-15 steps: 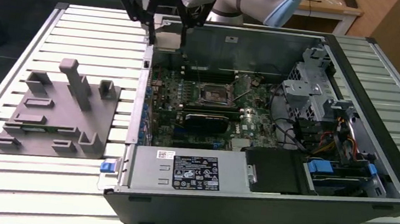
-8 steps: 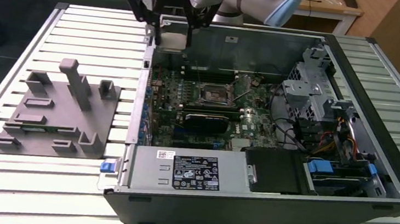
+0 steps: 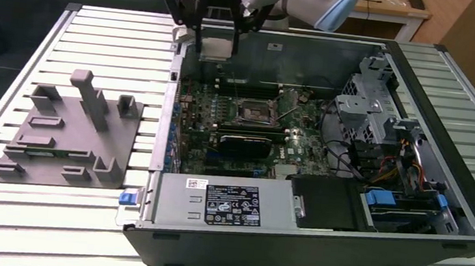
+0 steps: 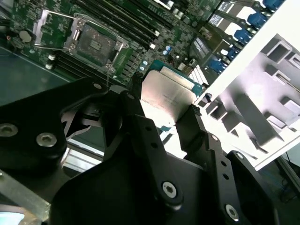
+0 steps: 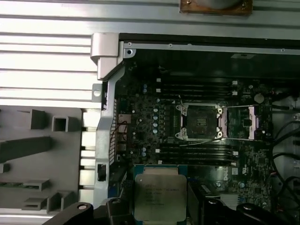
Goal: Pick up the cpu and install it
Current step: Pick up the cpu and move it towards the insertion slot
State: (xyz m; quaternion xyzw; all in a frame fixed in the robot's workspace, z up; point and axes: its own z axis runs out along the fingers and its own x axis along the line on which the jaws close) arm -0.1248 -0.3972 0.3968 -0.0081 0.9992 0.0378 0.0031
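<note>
My gripper (image 3: pixel 215 47) is shut on the cpu (image 3: pixel 215 41), a small square chip with a pale silvery top, held by two opposite edges. It hangs in the air above the far corner of the open computer case (image 3: pixel 314 245), at the exterior view's left. In both wrist views the cpu (image 4: pixel 169 93) (image 5: pixel 159 196) sits between the black fingers (image 4: pixel 136 101). The dark square socket (image 3: pixel 255 110) (image 4: pixel 95 43) (image 5: pixel 199 122) lies on the green motherboard with its metal frame swung open, well below the chip and apart from it.
A grey tray (image 3: pixel 18 144) with upright posts lies on the slatted table at the exterior view's left of the case. Inside the case are a white-labelled grey box (image 3: pixel 222 203), a black card (image 3: pixel 246 141), a metal drive cage (image 3: pixel 370 110) and cables.
</note>
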